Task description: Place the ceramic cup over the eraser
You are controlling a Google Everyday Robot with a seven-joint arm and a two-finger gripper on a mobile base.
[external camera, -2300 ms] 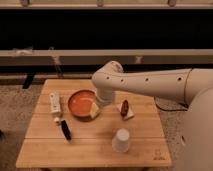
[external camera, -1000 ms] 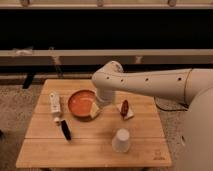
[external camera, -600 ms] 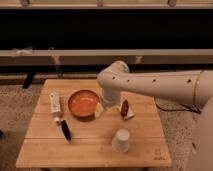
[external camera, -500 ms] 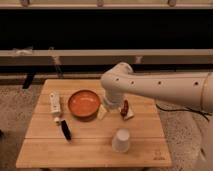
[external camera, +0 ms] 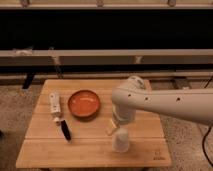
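Note:
The ceramic cup (external camera: 120, 141) is small, white and handleless and stands on the wooden table (external camera: 45, 150) at the front, right of centre. The eraser (external camera: 65, 130) is a small black bar lying on the left part of the table, well left of the cup. My gripper (external camera: 116, 129) hangs from the white arm (external camera: 150, 102), which reaches in from the right. The gripper sits just above the cup's top, slightly to its left.
An orange-red bowl (external camera: 84, 103) sits near the table's middle, behind and left of the cup. A white rectangular block (external camera: 54, 102) lies at the left, just behind the eraser. The arm covers the table's right rear part. Gravel floor surrounds the table.
The arm has swung right and toward the table's front. The gripper moved from beside the bowl's right rim to just above the cup. The cup, eraser and bowl have not moved.

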